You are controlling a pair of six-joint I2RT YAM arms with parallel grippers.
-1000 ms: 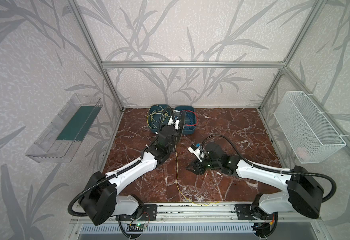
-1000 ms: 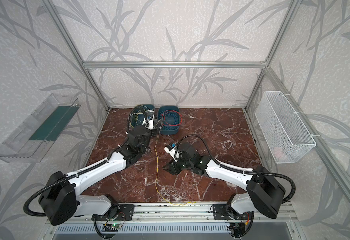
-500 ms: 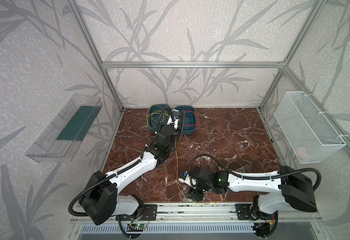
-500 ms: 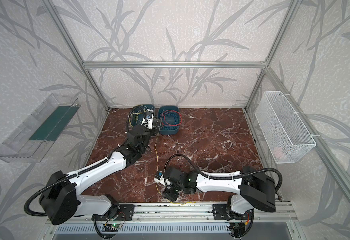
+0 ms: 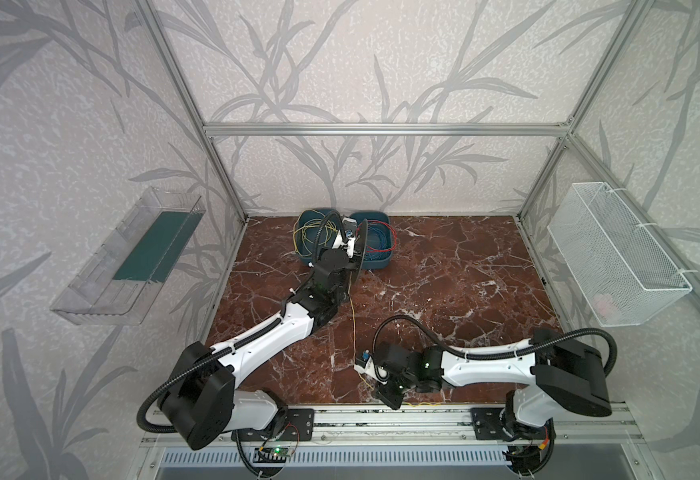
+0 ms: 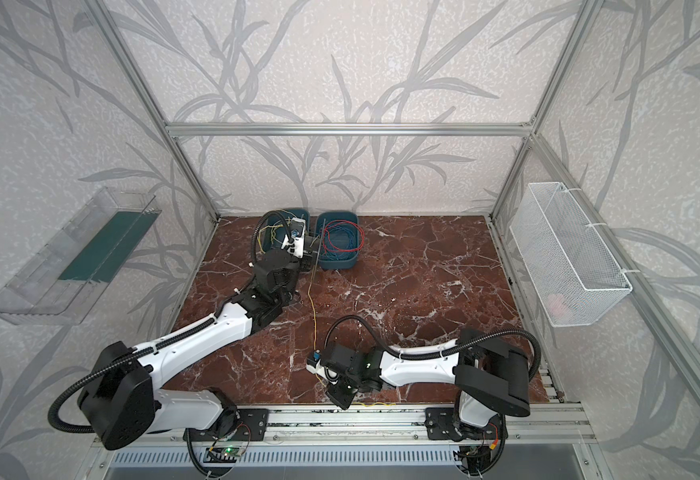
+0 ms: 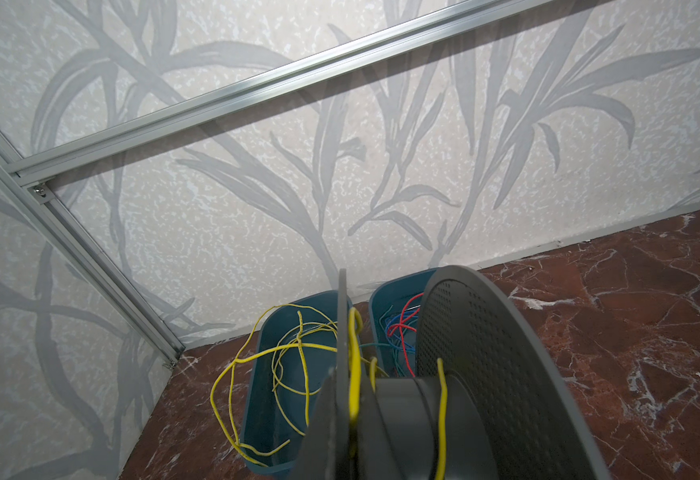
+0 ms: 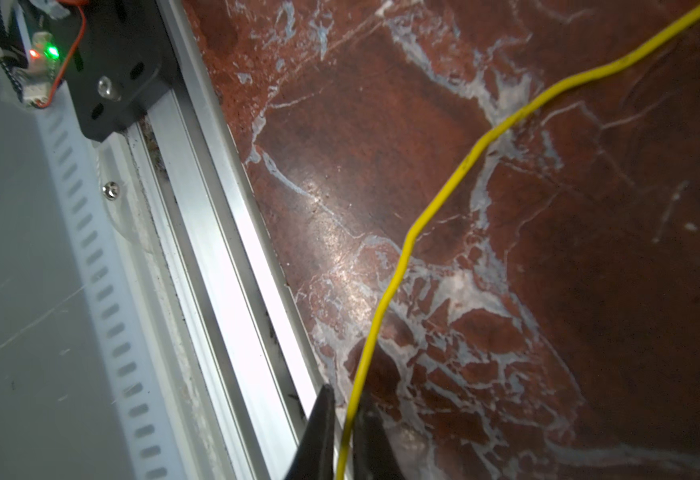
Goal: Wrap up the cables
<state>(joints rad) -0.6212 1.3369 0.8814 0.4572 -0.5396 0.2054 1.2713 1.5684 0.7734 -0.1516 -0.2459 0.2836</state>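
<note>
On the left wall your clear plastic bin (image 5: 103, 286) holds a flat green sheet (image 5: 153, 245). At the far edge of the surface (image 5: 443, 270), the first blue tub (image 7: 265, 399) holds loose yellow loops (image 7: 298, 345), and the second blue tub (image 6: 350, 259) holds red and blue wires (image 6: 340, 241). Your left tool (image 6: 313, 253) is clamped on the grey perforated spool (image 7: 497, 374). The thin yellow cable (image 5: 353, 328) runs straight from it toward the near edge, where your right tool (image 8: 348, 436) pinches it. The white mesh basket (image 5: 614, 257) hangs on the right wall.

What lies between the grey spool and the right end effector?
Only the yellow cable, strung from spool to right end effector over bare marble, in both top views.
</note>
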